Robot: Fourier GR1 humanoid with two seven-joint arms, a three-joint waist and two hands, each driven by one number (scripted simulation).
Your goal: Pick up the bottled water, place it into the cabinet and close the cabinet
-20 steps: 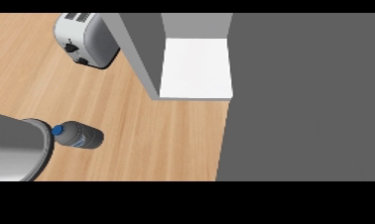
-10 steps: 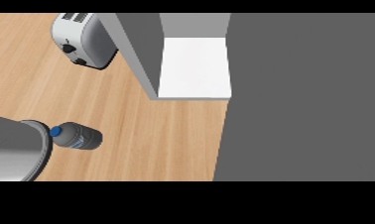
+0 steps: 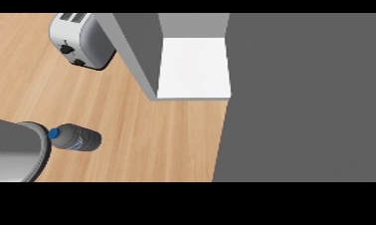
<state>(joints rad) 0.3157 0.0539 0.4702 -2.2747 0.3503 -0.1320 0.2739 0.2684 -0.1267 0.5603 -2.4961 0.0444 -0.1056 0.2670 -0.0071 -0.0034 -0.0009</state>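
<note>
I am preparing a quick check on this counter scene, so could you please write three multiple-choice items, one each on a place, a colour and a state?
1. Where does the bottled water lie?
A. inside the cabinet
B. on the wooden counter, lower left
C. on top of the toaster

2. What colour is the bottle's cap?
A. blue
B. red
C. yellow

3. What state is the cabinet in?
A. open, with its white shelf bare
B. shut
C. open, with the bottle inside

Answers: 1 B, the bottle rests on the counter below the toaster; 2 A, the cap shows blue; 3 A, the white shelf is exposed with nothing on it.
</note>
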